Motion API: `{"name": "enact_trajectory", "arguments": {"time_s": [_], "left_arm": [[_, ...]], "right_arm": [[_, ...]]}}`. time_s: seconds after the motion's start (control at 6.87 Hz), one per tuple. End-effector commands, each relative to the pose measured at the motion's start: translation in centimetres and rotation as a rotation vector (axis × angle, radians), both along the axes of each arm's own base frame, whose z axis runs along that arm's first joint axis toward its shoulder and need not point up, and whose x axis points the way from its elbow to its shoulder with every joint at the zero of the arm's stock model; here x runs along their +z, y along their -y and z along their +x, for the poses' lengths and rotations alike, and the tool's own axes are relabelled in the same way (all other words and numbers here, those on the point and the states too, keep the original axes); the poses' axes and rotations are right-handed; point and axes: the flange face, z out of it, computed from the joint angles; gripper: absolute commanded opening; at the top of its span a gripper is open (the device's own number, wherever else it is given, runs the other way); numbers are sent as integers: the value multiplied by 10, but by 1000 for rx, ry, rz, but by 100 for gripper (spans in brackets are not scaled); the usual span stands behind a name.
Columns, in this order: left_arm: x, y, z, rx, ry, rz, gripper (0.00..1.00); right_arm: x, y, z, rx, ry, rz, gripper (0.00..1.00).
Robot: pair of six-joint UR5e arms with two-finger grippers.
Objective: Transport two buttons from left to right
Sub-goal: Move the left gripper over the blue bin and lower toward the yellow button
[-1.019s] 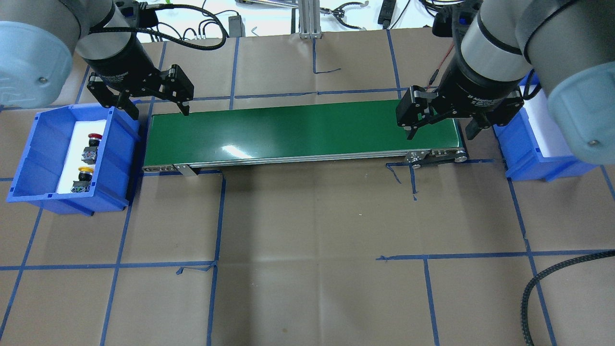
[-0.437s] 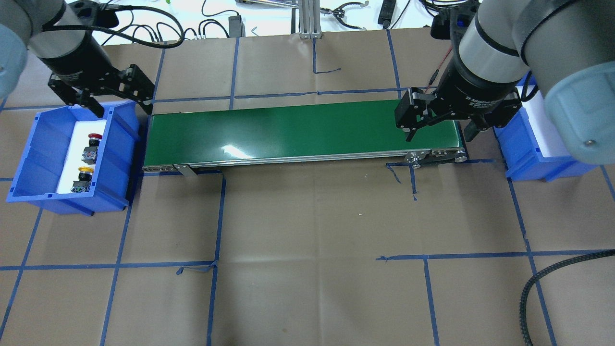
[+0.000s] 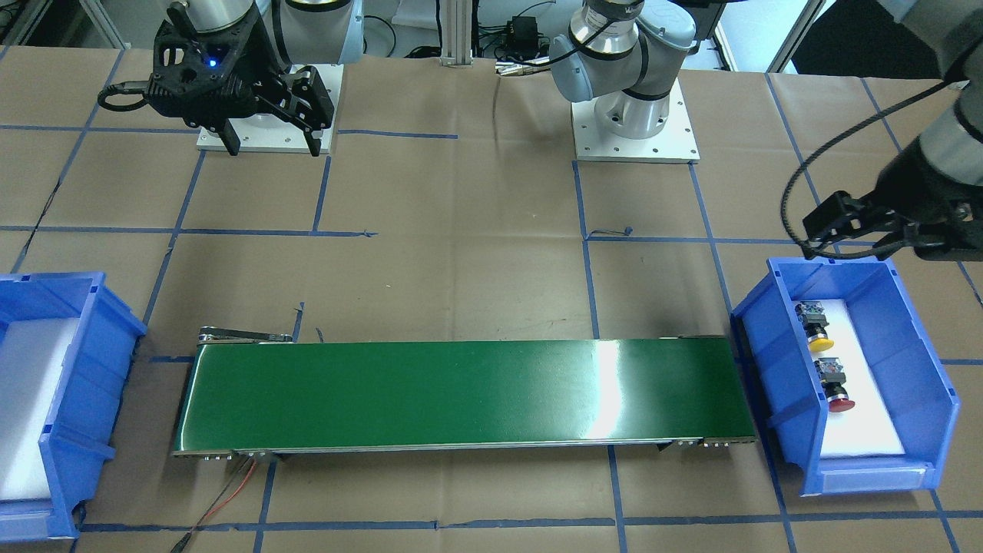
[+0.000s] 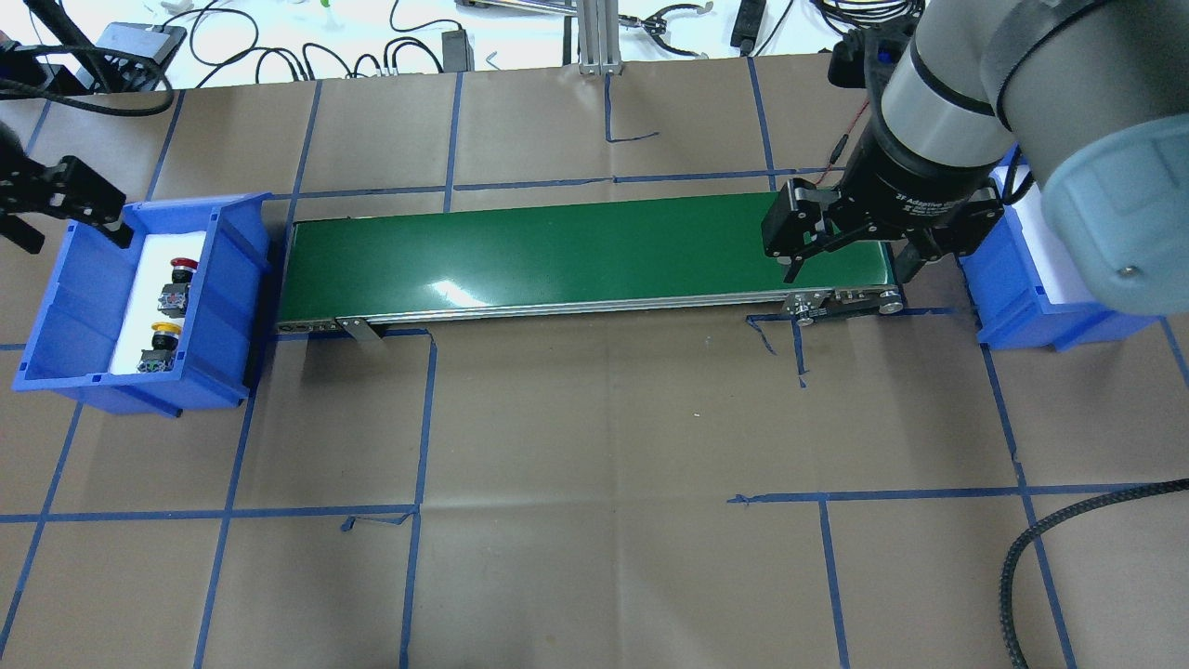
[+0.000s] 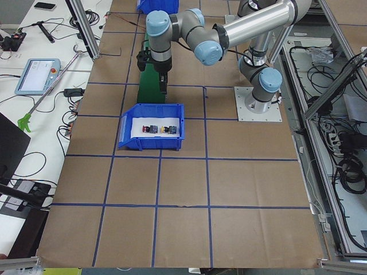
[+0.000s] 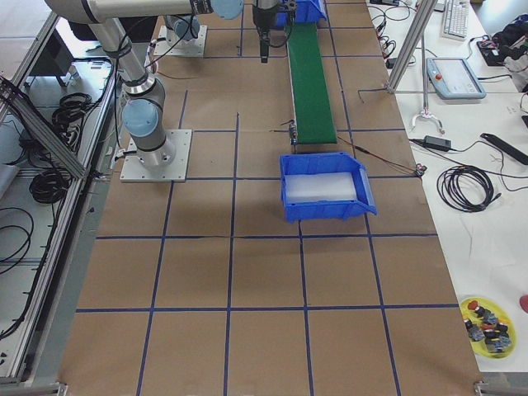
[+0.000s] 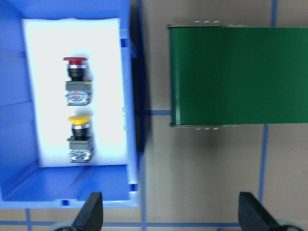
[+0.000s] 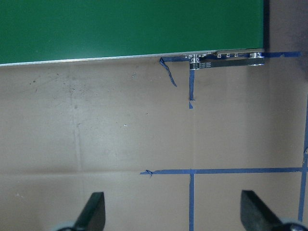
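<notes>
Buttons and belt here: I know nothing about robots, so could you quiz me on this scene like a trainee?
1. True or false: the red button and yellow button both lie in the left blue bin.
2. The left tool is: A open, B shut on a button, C out of sight.
3. Fill in: the conveyor belt is coloured ____.
Key: 1 true; 2 A; 3 green.
</notes>
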Motion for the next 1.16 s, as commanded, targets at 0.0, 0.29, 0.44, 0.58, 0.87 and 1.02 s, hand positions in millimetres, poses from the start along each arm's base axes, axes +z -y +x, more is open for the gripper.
{"name": "enact_trajectory", "arguments": {"time_s": [0.0, 0.29, 0.44, 0.58, 0.87, 1.02], "left_arm": [[-11, -7, 42, 9, -8, 10, 100], [-35, -1, 46, 9, -7, 8, 99], [-57, 2, 48, 7, 6, -10, 99], [-81, 3, 49, 9, 8, -14, 99], [-126, 1, 47, 12, 8, -16, 99], [-141, 0, 45, 7, 17, -32, 99]], "right_arm": [[-14, -1, 0, 1, -5, 29, 100], [-13, 0, -1, 14, -7, 17, 100], [-11, 0, 0, 25, -5, 8, 100], [-10, 0, -1, 25, -3, 3, 100], [-9, 3, -1, 34, -1, -17, 100], [-8, 3, 0, 33, 1, -20, 100]]}}
